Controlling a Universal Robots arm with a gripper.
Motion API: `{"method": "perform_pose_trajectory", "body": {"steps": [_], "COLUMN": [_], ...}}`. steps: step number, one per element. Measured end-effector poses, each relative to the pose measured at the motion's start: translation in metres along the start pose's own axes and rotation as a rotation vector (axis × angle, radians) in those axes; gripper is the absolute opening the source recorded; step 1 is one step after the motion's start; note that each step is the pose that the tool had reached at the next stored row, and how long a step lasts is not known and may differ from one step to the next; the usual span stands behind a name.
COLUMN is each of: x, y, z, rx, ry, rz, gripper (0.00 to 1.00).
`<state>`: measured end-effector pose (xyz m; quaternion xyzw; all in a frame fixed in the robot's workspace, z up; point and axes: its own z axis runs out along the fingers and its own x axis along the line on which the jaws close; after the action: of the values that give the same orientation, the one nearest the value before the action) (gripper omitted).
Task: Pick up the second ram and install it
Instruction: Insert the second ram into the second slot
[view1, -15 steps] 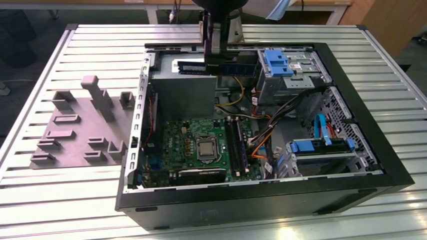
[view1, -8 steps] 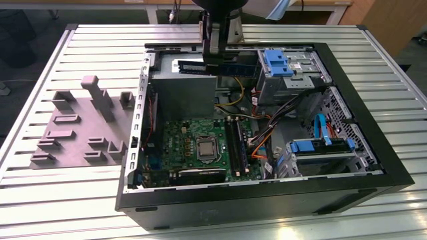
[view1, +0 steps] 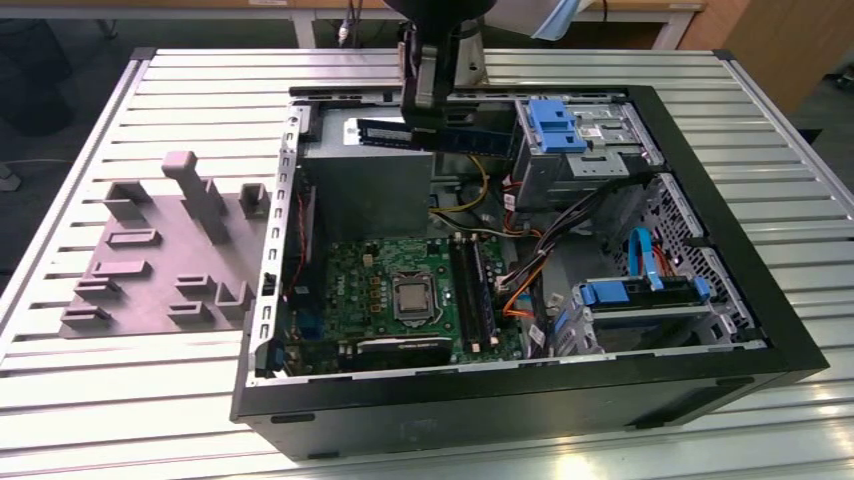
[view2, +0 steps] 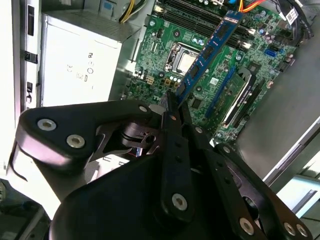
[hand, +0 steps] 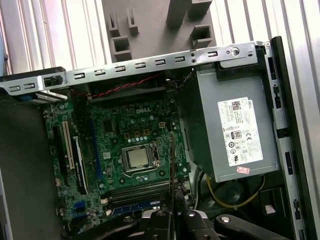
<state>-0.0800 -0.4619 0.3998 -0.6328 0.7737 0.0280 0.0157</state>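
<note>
The pick-up is done: the second ram (view1: 461, 138) is pinched between the fingers of the gripper (view1: 424, 118) and held in the air at the upper centre of the exterior view, above the open computer case (view1: 747, 330). Seating it in the memory slots (view1: 470, 285) is left. In the second wrist view another module (view2: 227, 97) appears already seated; the exterior view gives the height above the motherboard (view1: 380, 270).

An open black computer case (view1: 534, 405) lies on a slatted metal bench (view1: 120, 400). Inside, a green motherboard (view1: 360, 270) sits beside a grey power supply (view1: 367, 195). Grey holder blocks (view1: 147, 270) rest at the exterior view's left.
</note>
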Motion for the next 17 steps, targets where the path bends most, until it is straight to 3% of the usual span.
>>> {"method": "perform_pose_trajectory", "body": {"steps": [13, 17], "x": [0.0000, 0.0000], "y": [0.0000, 0.0000], "z": [0.0001, 0.0001], "rx": [0.0067, 0.0071], "ry": [-0.0024, -0.0026], "rz": [0.113, 0.119], "gripper": [0.14, 0.14]}}
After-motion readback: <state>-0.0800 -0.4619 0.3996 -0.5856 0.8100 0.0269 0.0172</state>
